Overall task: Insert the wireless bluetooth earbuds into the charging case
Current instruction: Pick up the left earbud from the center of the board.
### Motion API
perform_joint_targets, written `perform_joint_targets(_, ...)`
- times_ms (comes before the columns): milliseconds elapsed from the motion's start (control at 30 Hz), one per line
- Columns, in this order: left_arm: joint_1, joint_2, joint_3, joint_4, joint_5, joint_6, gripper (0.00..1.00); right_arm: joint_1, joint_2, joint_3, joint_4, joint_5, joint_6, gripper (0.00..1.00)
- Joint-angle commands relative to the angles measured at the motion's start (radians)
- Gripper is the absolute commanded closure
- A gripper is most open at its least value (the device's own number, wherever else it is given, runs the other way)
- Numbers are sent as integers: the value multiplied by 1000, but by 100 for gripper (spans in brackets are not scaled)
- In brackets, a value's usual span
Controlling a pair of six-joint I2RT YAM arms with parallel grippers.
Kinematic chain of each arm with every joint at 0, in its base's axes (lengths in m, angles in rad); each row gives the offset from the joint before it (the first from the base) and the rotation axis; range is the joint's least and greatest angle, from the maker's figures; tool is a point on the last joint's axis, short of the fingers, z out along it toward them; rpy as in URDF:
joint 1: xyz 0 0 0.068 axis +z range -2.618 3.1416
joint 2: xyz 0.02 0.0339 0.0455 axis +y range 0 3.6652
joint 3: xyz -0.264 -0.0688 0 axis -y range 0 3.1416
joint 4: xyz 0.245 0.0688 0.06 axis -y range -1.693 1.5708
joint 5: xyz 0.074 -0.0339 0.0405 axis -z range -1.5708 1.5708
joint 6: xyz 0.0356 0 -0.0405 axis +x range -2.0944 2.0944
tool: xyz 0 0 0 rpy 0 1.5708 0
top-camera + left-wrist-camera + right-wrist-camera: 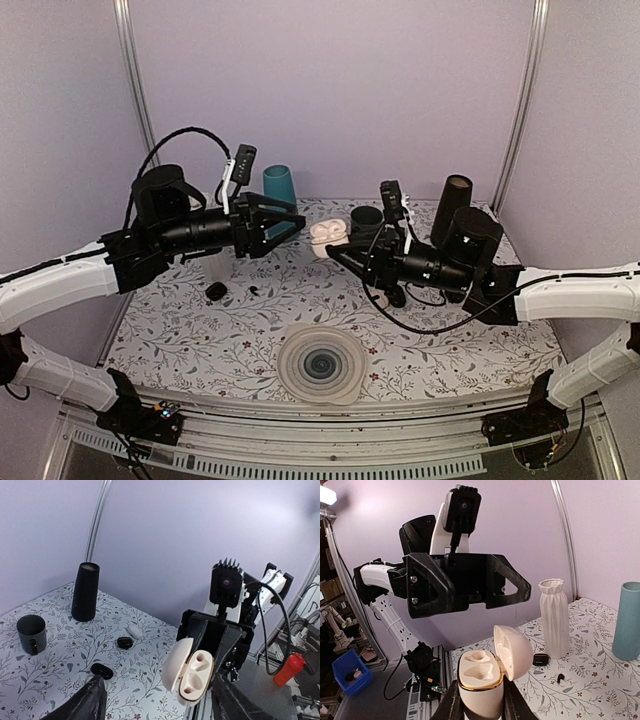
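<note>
Locate the charging case (pixel 328 236) in the air above the far half of the bench (pixel 200 340), about midway between its left and right edges and clear of the surface. Note the right tool (pixel 338 252) clamped on the lower shell, with one finger on each flank just below the gold rim. Note the lid swung open and both sockets facing up, apparently empty. Note the left tool (pixel 285 222) spread wide and holding nothing, just beside the case on the left-edge side and pointed toward the open sockets.

Treat the case as light, rigid and glossy. Expect slip under a sideways push rather than any give in the shell. Take hold at the lower shell only, low on the body, across the two rounded flanks. Expect little contact area there, and judge a firm, square squeeze as the safest. Avoid the lid: probably weakest at the hinge, and liable to strain or snap shut if pressed. Leave the sockets uncovered. Press along the socket axis to drive insertion loads into the fingers instead of twisting the shell loose.

Cannot pick out the earbuds with certainty. Observe only small dark pieces (pixel 216 291) and a white one on the bench.
</note>
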Motion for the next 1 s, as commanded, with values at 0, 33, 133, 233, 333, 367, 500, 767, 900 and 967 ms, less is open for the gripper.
perform_joint_targets(0, 15, -69, -56, 66, -37, -10, 27, 5, -35, -58, 125, 49, -54, 97)
perform_joint_targets(33, 17, -84, -70, 70, -53, -14, 27, 5, -37, -64, 136, 56, -62, 97)
perform_joint_targets(133, 24, -128, -113, 71, -126, -27, 27, 6, -37, -68, 142, 65, -81, 97)
perform_joint_targets(233, 31, -172, -160, 23, -242, -52, 26, 6, -38, -75, 153, 74, -96, 97)
perform_joint_targets(333, 30, -198, -205, -24, -324, -96, 28, 6, -43, -87, 169, 90, -102, 97)
perform_joint_targets(367, 30, -206, -222, -41, -346, -113, 29, 5, -46, -93, 174, 97, -102, 97)
perform_joint_targets(500, 31, -238, -287, -119, -437, -179, 33, 5, -50, -104, 181, 114, -99, 97)
perform_joint_targets(767, 33, -306, -421, -337, -659, -434, 38, 6, -59, -127, 183, 125, -87, 97)
perform_joint_targets(900, 34, -295, -439, -437, -733, -521, 42, 6, -64, -141, 189, 118, -69, 97)
perform_joint_targets(967, 34, -273, -439, -503, -776, -576, 43, 5, -68, -150, 191, 112, -63, 97)
